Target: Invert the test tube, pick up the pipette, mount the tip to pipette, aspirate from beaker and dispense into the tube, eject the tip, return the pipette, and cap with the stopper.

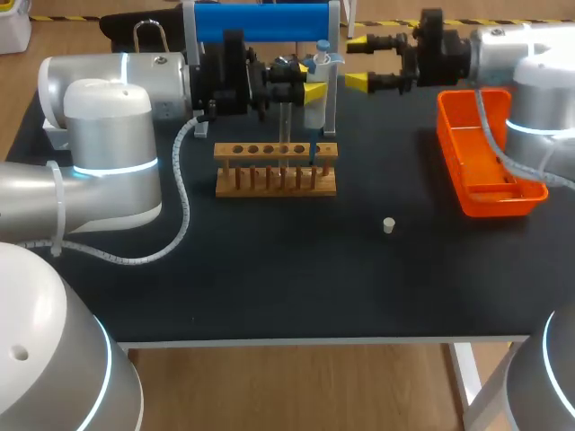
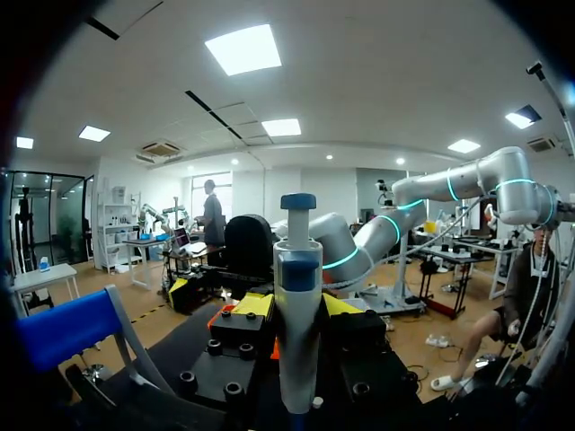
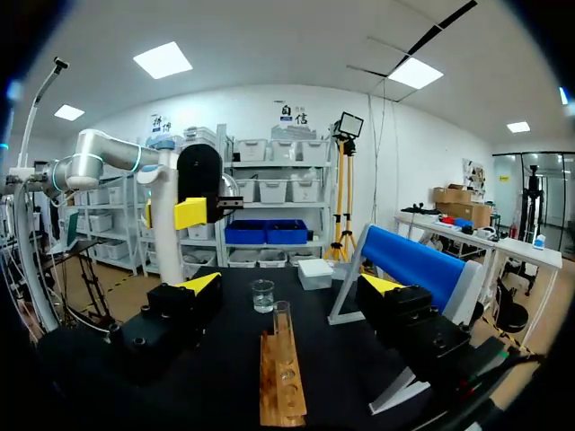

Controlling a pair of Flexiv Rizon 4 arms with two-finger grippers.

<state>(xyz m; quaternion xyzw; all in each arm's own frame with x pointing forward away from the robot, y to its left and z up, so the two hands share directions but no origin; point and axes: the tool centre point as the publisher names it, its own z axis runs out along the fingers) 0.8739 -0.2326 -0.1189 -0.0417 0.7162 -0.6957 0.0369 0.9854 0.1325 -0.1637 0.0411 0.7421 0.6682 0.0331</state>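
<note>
The wooden rack [image 1: 276, 169] stands midway on the worktop [image 1: 296, 287], the blue-topped stand [image 1: 265, 22] behind it. The left hand [image 1: 314, 79], clamped on the pipette [image 1: 321, 65], and the open right hand [image 1: 358, 63] crowd that stand. An orange bin [image 1: 485, 166] blocks the right. The front is passable around a stopper [image 1: 388, 225].

The left arm [image 1: 99, 117] lay stretched rightward along the far edge, its jaws clamped on the pipette [image 2: 297, 305]. The right arm [image 1: 517, 49] lay level at the far right, jaws spread wide, pointing left.
</note>
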